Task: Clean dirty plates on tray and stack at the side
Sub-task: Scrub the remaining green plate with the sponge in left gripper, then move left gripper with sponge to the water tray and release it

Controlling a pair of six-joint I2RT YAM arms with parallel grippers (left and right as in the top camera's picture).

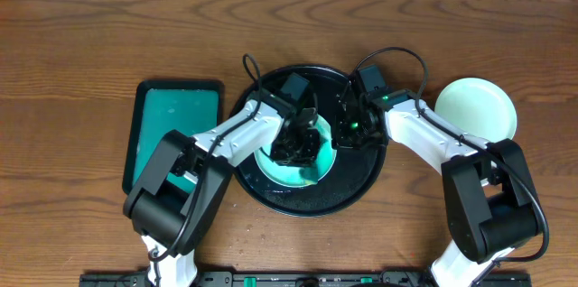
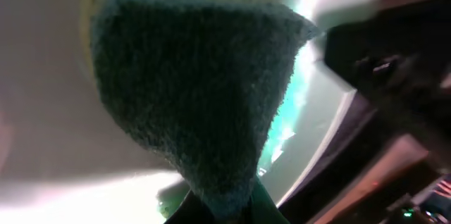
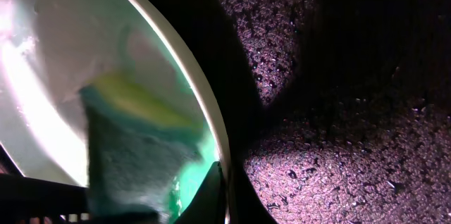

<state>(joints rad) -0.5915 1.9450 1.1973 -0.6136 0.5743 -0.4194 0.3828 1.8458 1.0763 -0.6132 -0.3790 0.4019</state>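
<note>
The plate (image 1: pixel 287 174) being worked on lies inside the black tray (image 1: pixel 361 179), toward its front-left, with a wet green film over part of it. The left gripper (image 1: pixel 296 143) is down on it with its jaws closed on a sponge (image 2: pixel 190 90). The left wrist view shows the dark scouring face turned toward the camera, with the yellow side behind it toward the plate. The right gripper (image 1: pixel 348 132) sits at the plate's right edge. In its own wrist view the rim (image 3: pixel 176 55) runs right past a dark finger, but I cannot tell whether the jaws are closed on the rim or only beside it.

A paler plate (image 1: pixel 476 111) rests on the table (image 1: pixel 90 34) to the right, well apart from the tray. A teal tray (image 1: pixel 172 115) lies to the left.

The plate is likely light, rigid and breakable — and slick where it is wet, on a glossy, beaded tray floor (image 3: pixel 352 111). It will probably skate under the sponge unless it is braced. The raised rim is the sensible place to pinch it, on a part clear of the smear, lifting it level. The sponge is soft and will give under pressure.
</note>
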